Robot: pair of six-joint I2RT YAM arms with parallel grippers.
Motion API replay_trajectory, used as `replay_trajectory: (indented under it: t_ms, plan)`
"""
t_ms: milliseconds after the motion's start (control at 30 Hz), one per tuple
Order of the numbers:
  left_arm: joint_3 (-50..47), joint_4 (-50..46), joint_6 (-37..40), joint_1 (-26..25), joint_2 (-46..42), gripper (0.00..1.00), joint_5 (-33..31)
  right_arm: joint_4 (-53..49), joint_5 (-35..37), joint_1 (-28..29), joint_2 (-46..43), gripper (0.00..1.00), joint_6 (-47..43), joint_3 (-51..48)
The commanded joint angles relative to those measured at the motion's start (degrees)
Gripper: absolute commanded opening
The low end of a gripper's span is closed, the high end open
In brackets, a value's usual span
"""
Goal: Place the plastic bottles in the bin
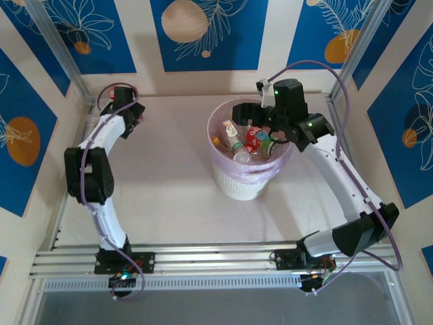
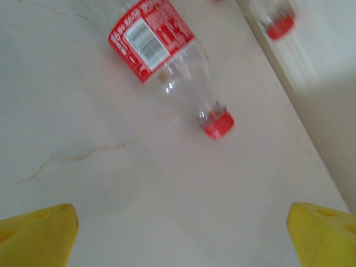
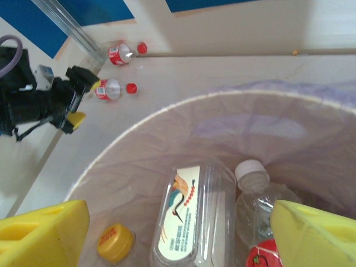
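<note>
Ahead of the left end effector (image 2: 181, 222), the red-labelled bottle (image 2: 167, 61) loses its base past the top edge. A second bottle (image 2: 278, 22), farther ahead and to the right, is blurred and cut at that same edge. Under the right end effector (image 3: 179, 217), the bird-labelled bottle (image 3: 194, 222) and the white-capped bottle (image 3: 256, 200) run off the bottom edge, and a red label (image 3: 261, 258) shows only as a sliver. From above, this end effector hides part of what lies in the bin (image 1: 233, 186).

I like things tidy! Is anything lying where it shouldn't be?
Yes. Two red-capped bottles lie on their sides on the table, near the wall, outside the bin. Other bottles are already in the bin, so these two look left out. The open left gripper is aimed at one of them.
</note>
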Motion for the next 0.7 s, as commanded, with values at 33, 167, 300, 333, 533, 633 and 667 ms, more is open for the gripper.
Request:
replay_trajectory:
  t_ms: [33,167,300,333,533,633,667]
  plan:
    - [6.2,-1.3,-10.3,1.7,7.0,0.93,-6.4,-2.6,-1.3,-1.3,-2.6,0.85,-0.8,-2.9]
    - [12.3,0.5,-11.7,2.9,12.8,0.93,-9.9,-3.2,-1.4,-2.0,-4.3,0.84,-1.2,-5.0]
    - [16.6,2.7,-8.4,3.0,16.4,0.93,-14.2,-2.2,-0.7,-2.4,-5.6,0.84,-1.2,-7.6]
    - [17.4,2.7,-8.3,3.1,17.0,0.93,-15.0,-2.3,-0.6,-2.6,-5.6,0.84,-1.3,-7.8]
    - [25.1,-2.8,-11.0,4.9,22.6,0.92,-14.0,-3.2,-0.3,-3.1,-4.8,0.83,-1.6,-8.1]
    - [31.0,-9.1,-13.6,5.4,26.6,0.92,-12.5,-3.0,-0.2,-3.0,-5.0,0.83,-1.3,-8.3]
    - [32.3,-9.9,-13.6,5.5,27.6,0.92,-11.7,-2.9,-0.2,-3.0,-5.2,0.83,-1.2,-8.4]
